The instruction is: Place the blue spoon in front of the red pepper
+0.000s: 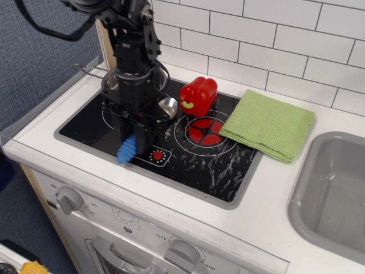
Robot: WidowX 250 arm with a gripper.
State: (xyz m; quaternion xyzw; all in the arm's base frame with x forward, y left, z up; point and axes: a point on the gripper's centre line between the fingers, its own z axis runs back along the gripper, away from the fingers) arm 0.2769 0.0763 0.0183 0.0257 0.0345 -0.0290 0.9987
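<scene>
My black gripper [138,128] is shut on the blue spoon [129,148] and holds it above the left half of the black stovetop [188,165]. The ribbed blue handle sticks out low to the left over the red knob marks. The silver bowl [167,104] points up to the right, toward the red pepper. The red pepper [198,96], glossy with a yellow-green stem, stands at the back of the red right burner, a short way right of the spoon's bowl.
A metal pot [111,80] with a wire handle stands behind my arm at the back left. A folded green cloth [269,125] lies right of the pepper. A grey sink [336,188] is at the far right. White tiled wall behind.
</scene>
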